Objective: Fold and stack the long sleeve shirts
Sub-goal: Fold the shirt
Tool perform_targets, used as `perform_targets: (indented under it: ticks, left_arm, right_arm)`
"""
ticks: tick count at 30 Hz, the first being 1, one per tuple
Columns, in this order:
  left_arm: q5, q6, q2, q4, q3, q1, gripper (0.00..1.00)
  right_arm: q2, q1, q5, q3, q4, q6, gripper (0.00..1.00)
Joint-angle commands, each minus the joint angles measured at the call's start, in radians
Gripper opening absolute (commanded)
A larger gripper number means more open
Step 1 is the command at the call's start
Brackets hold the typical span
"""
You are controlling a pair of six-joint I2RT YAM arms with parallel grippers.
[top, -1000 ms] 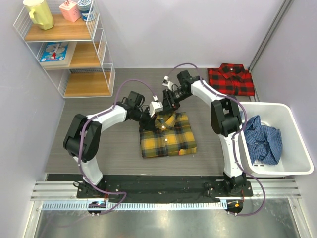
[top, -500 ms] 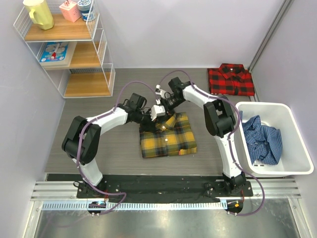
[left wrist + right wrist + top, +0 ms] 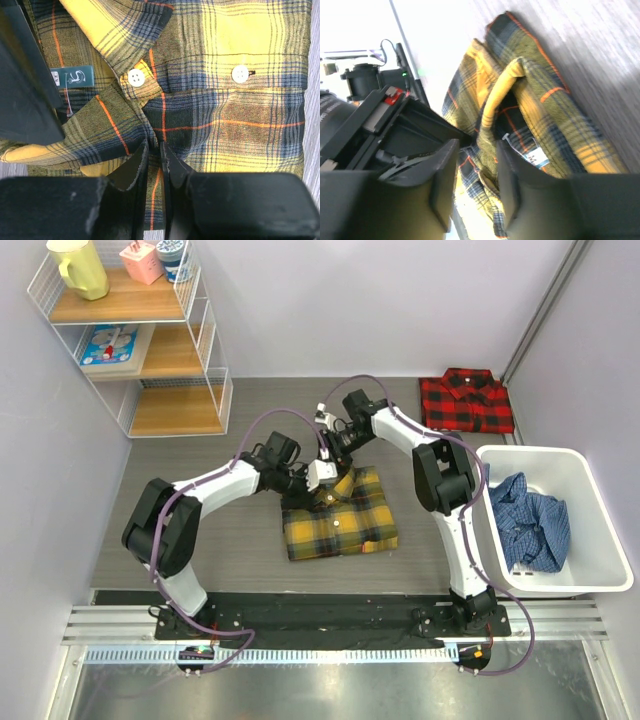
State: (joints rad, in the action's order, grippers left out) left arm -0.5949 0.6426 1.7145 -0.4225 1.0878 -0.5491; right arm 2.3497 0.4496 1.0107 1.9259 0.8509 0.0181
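Observation:
The yellow plaid shirt (image 3: pixel 340 518) lies folded at the table's middle, collar toward the back. The red-and-black shirt (image 3: pixel 466 402) lies folded at the back right. My left gripper (image 3: pixel 322 485) is at the collar. In the left wrist view it (image 3: pixel 153 147) is shut on a fold of the yellow shirt (image 3: pixel 225 115) just below the top button. My right gripper (image 3: pixel 333 452) comes in from the back. In the right wrist view it (image 3: pixel 476 150) is open, its jaws either side of the raised collar (image 3: pixel 530 100).
A white bin (image 3: pixel 545 453) at the right holds a crumpled blue plaid shirt (image 3: pixel 530 525). A wire shelf unit (image 3: pixel 140 340) with a yellow jug and small items stands at the back left. Both arms cross over the shirt's back edge.
My right gripper has moved left and down onto the collar. My left gripper has shifted slightly toward it. The yellow shirt has stayed in place.

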Motion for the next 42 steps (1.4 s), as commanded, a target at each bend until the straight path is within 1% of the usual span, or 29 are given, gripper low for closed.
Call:
perform_targets:
  ticks: [1, 2, 6, 8, 10, 11, 13, 15, 16, 17, 20, 21, 26, 27, 28, 29, 30, 31, 32, 33, 34, 35, 36, 38, 39, 40, 41, 42]
  left_arm:
    - [0.001, 0.028, -0.026, -0.016, -0.005, -0.009, 0.15]
    - [0.001, 0.029, -0.026, -0.016, -0.003, -0.011, 0.15]
    - [0.006, 0.029, -0.021, -0.016, 0.001, -0.009, 0.15]
    - [0.006, 0.031, -0.015, -0.019, 0.004, -0.011, 0.15]
    - [0.006, 0.032, -0.013, -0.022, 0.009, -0.011, 0.15]
    - [0.007, 0.032, -0.010, -0.024, 0.012, -0.011, 0.15]
    - [0.017, 0.031, -0.006, -0.032, 0.015, -0.011, 0.15]
    - [0.021, 0.034, -0.004, -0.039, 0.015, -0.012, 0.14]
    - [0.021, 0.048, -0.004, -0.045, 0.015, -0.012, 0.14]
    - [0.021, 0.060, -0.007, -0.056, 0.012, -0.011, 0.14]
    - [0.027, 0.094, -0.013, -0.081, 0.007, -0.015, 0.12]
    - [0.030, 0.100, -0.013, -0.088, 0.006, -0.014, 0.12]
    - [0.073, 0.109, -0.006, -0.099, 0.012, -0.014, 0.12]
    - [0.098, 0.106, -0.006, -0.101, 0.014, -0.012, 0.14]
    - [0.105, 0.101, -0.010, -0.099, 0.014, -0.011, 0.22]
    - [0.113, 0.082, -0.018, -0.101, 0.012, -0.008, 0.27]
    - [0.112, 0.068, -0.027, -0.105, 0.014, -0.002, 0.32]
    - [0.101, 0.043, -0.038, -0.113, 0.018, 0.020, 0.39]
    - [0.081, 0.014, -0.070, -0.125, 0.021, 0.038, 0.42]
    - [0.058, -0.070, -0.085, -0.136, 0.027, 0.058, 0.44]
    - [-0.003, -0.110, -0.102, -0.147, 0.034, 0.102, 0.47]
    - [-0.031, -0.150, -0.131, -0.159, 0.044, 0.126, 0.47]
    - [-0.060, -0.232, -0.148, -0.179, 0.046, 0.142, 0.47]
    - [-0.109, -0.299, -0.190, -0.205, 0.047, 0.172, 0.47]
    - [-0.123, -0.355, -0.197, -0.211, 0.046, 0.173, 0.47]
    - [-0.169, -0.398, -0.205, -0.217, 0.046, 0.172, 0.47]
    - [-0.196, -0.440, -0.214, -0.219, 0.041, 0.172, 0.48]
    - [-0.230, -0.483, -0.217, -0.208, 0.035, 0.173, 0.48]
  right_arm:
    - [-0.053, 0.014, -0.087, 0.038, 0.023, 0.066, 0.52]
    - [-0.050, 0.020, -0.096, 0.041, 0.039, 0.080, 0.54]
    - [-0.050, 0.032, -0.124, 0.015, 0.063, 0.108, 0.58]
    - [-0.055, 0.038, -0.132, -0.007, 0.060, 0.118, 0.58]
    - [-0.056, 0.043, -0.121, -0.011, 0.060, 0.125, 0.56]
    - [-0.055, 0.043, -0.112, -0.010, 0.060, 0.125, 0.54]
    - [-0.055, 0.043, -0.072, 0.002, 0.066, 0.125, 0.41]
    - [-0.063, 0.043, -0.041, 0.010, 0.066, 0.123, 0.22]
    - [-0.066, 0.040, -0.035, 0.018, 0.066, 0.118, 0.05]
    - [-0.073, 0.038, -0.023, 0.021, 0.059, 0.111, 0.01]
    - [-0.090, 0.021, 0.003, 0.033, 0.015, 0.040, 0.01]
    - [-0.095, 0.020, 0.003, 0.028, -0.031, 0.007, 0.01]
    - [-0.105, 0.018, -0.041, -0.039, -0.145, -0.040, 0.01]
    - [-0.104, 0.018, -0.047, -0.048, -0.156, -0.043, 0.01]
    - [-0.104, 0.018, -0.055, -0.059, -0.164, -0.043, 0.01]
    - [-0.102, 0.018, -0.075, -0.061, -0.170, -0.041, 0.03]
    - [-0.099, 0.018, -0.078, -0.056, -0.167, -0.040, 0.18]
    - [-0.096, 0.015, -0.081, -0.039, -0.162, -0.038, 0.28]
    - [-0.099, 0.011, -0.087, -0.027, -0.132, -0.026, 0.36]
    - [-0.104, -0.003, -0.087, -0.012, -0.110, -0.023, 0.48]
    - [-0.125, -0.014, -0.090, 0.016, -0.089, 0.005, 0.53]
    - [-0.141, -0.025, -0.092, 0.028, -0.049, 0.025, 0.60]
    - [-0.159, -0.057, -0.090, 0.036, -0.035, 0.035, 0.69]
    - [-0.226, -0.092, -0.067, 0.038, 0.003, 0.061, 0.74]
    - [-0.249, -0.123, -0.058, 0.015, 0.013, 0.071, 0.75]
    - [-0.280, -0.141, -0.046, -0.007, 0.025, 0.081, 0.76]
    - [-0.334, -0.155, -0.031, -0.037, 0.042, 0.098, 0.76]
    - [-0.369, -0.166, 0.018, -0.121, 0.046, 0.103, 0.76]
